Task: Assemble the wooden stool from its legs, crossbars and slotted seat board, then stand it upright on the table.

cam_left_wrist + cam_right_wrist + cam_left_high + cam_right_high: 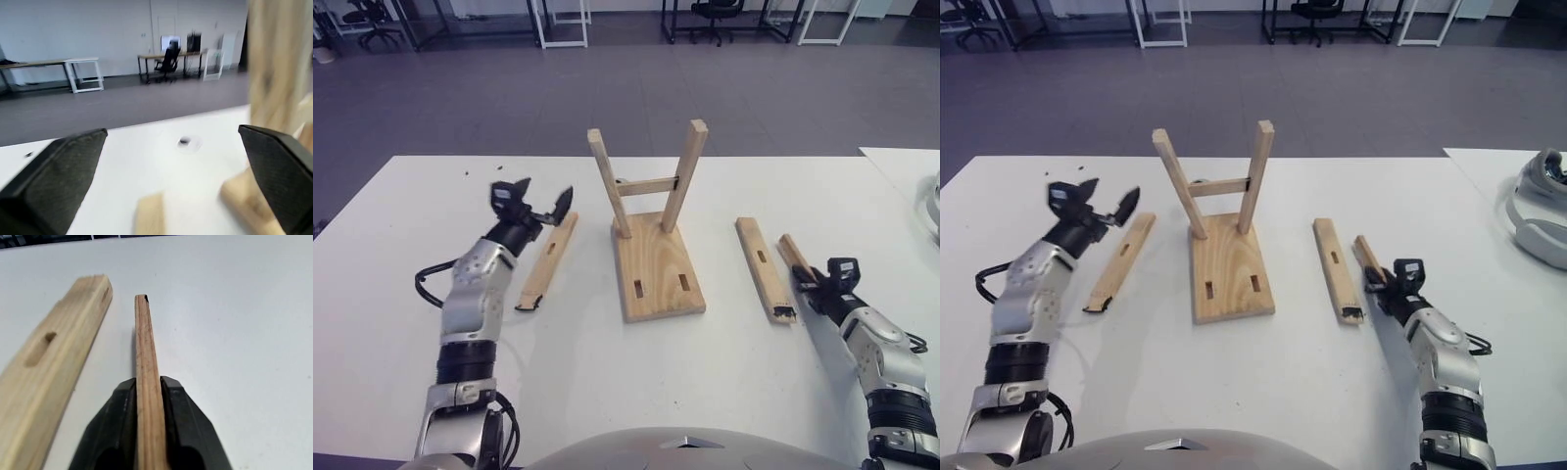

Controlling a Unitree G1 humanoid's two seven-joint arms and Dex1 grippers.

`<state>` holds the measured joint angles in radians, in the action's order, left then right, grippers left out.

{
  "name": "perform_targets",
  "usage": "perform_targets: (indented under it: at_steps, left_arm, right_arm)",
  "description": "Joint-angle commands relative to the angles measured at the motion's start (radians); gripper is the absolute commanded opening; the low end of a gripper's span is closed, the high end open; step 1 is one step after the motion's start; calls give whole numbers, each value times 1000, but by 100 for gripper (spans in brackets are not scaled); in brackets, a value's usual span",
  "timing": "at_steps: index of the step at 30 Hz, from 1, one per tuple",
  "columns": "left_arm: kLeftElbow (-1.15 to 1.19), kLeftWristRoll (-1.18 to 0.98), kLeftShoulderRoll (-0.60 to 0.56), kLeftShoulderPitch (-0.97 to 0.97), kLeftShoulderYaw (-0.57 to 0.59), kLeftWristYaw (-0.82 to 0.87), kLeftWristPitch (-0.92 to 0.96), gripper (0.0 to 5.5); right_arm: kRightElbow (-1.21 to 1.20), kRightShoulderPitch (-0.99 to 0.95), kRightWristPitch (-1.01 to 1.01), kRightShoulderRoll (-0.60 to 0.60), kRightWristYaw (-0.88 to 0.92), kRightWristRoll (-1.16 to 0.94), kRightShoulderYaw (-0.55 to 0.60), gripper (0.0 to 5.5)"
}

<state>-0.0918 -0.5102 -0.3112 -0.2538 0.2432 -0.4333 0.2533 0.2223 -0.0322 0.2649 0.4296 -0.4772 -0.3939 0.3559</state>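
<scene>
While it hovers over a loose leg, left gripper: released
Right gripper: grasping crossbar
Seat board: on worktop

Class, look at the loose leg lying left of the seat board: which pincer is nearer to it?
Left. The left pincer is open by the leg's far end; the right pincer is beyond the seat board, shut on a thin crossbar.

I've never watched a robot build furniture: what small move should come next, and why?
Probably lift the crossbar: the right gripper is shut on it beside a loose leg, the seat board has two empty slots, and the open left gripper hovers by the other leg.
</scene>
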Motion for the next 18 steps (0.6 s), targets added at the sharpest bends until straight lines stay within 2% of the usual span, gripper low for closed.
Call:
perform_targets:
  at_steps: [1,4,8,18]
  left_arm:
    - [-262,-469,45,-80,41,32,224,496]
    - [-328,-731,137,-148,-34,117,325,496]
    - [-340,-896,126,-197,-89,151,425,496]
    - [-382,-997,73,-193,-111,151,464,304]
  right_arm:
    - [-403,-127,199,13,-73,-345,7,61]
    - [-632,-216,347,-13,-102,-557,-131,61]
    - [-713,-328,427,-80,-74,-708,-239,61]
    - [-720,-336,465,-77,-90,-785,-287,61]
